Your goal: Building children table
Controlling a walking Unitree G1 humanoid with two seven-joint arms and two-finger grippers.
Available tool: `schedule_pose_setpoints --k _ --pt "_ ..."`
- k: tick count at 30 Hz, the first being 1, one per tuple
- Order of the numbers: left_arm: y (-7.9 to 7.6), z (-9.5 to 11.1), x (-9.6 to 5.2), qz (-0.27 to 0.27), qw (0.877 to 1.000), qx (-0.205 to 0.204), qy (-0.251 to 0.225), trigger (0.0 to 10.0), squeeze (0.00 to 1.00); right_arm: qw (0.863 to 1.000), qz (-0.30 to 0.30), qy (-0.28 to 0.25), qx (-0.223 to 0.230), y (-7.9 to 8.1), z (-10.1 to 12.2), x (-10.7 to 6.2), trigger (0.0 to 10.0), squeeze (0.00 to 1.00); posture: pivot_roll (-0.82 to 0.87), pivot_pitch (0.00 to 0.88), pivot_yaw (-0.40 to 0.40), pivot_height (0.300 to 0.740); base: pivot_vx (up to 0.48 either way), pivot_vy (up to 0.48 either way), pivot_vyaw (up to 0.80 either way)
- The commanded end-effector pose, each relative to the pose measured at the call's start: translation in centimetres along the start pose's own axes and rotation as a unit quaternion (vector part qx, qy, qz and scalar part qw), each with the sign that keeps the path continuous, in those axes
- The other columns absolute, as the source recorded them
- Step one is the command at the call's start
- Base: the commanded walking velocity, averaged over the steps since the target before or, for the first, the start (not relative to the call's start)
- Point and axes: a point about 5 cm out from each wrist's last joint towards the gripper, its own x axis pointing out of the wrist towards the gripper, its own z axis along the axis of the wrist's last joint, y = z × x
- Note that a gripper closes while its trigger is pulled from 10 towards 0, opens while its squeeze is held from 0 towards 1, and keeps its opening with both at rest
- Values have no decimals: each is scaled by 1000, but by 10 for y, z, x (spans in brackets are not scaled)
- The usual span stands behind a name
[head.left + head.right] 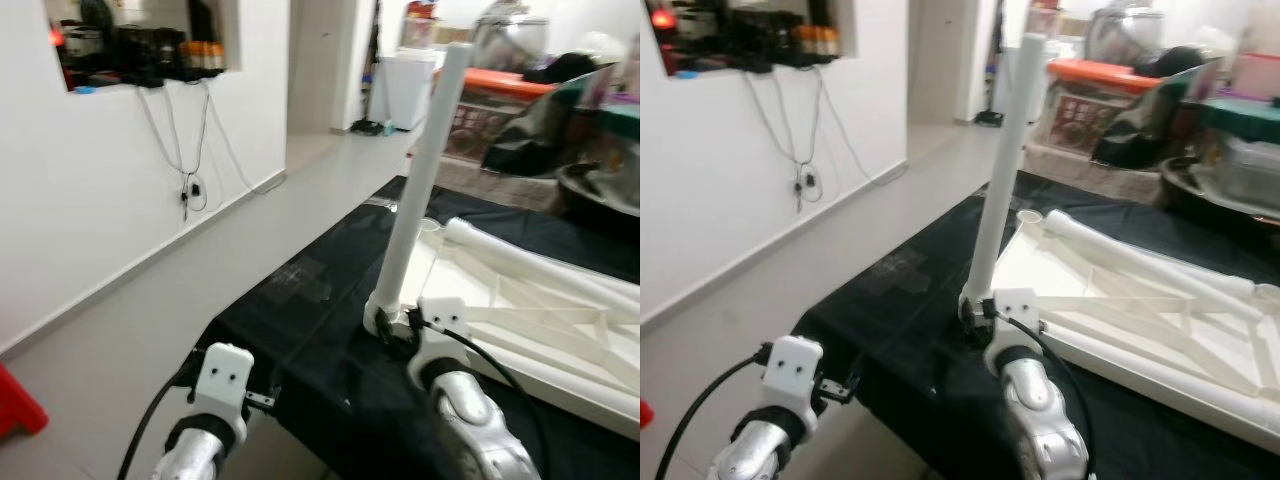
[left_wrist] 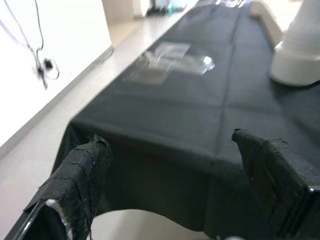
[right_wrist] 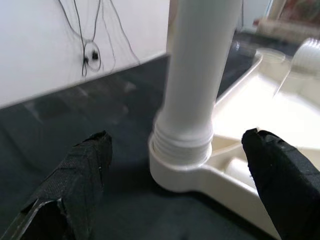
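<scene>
A white plastic tabletop (image 1: 560, 345) lies upside down on a black cloth (image 1: 300, 290). One white leg (image 1: 420, 170) stands upright in its near corner socket (image 3: 180, 170). A second leg (image 1: 540, 262) lies across the tabletop's underside. My right gripper (image 1: 393, 332) is at the base of the upright leg (image 3: 200, 75), open, with a finger on each side and a gap to both. My left gripper (image 2: 169, 142) is open and holds nothing, hovering at the cloth's near edge, left of the leg.
A white wall with dangling cables (image 1: 190, 190) runs along the left, with bare floor (image 1: 150, 300) between it and the cloth. A red object (image 1: 15, 405) sits at the lower left. Boxes and a red-lidded container (image 1: 500, 80) crowd the back right.
</scene>
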Motion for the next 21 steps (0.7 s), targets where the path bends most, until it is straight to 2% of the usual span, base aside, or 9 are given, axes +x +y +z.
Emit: schedule_pose_setpoints --k 1,13,15,17,19,21 --pt "-5 1 2 -10 1000 1 -2 10000 0 1000 -16 5 -3 -8 -5 -1 10000 0 155 0 -91 740 0 0 0" --pt "-6 1 3 -9 1000 -4 -7 10000 0 999 -25 -17 9 -19 4 11 10000 0 158 0 -97 740 0 0 0" --pt "-6 4 1 -10 1000 -7 -15 10000 0 999 15 -41 23 -28 16 23 10000 0 157 0 -96 740 0 0 0" --pt "-6 4 1 -10 1000 -7 -15 10000 0 999 15 -41 23 -28 16 23 10000 0 157 0 -96 740 0 0 0" --pt "-10 9 -3 -21 999 -1 -31 10000 0 997 53 -53 26 -41 25 32 10000 0 160 21 -99 740 0 0 0" --pt "-12 12 -5 -27 999 3 -38 10000 0 995 72 -55 29 -45 27 34 10000 0 159 33 -99 740 0 0 0"
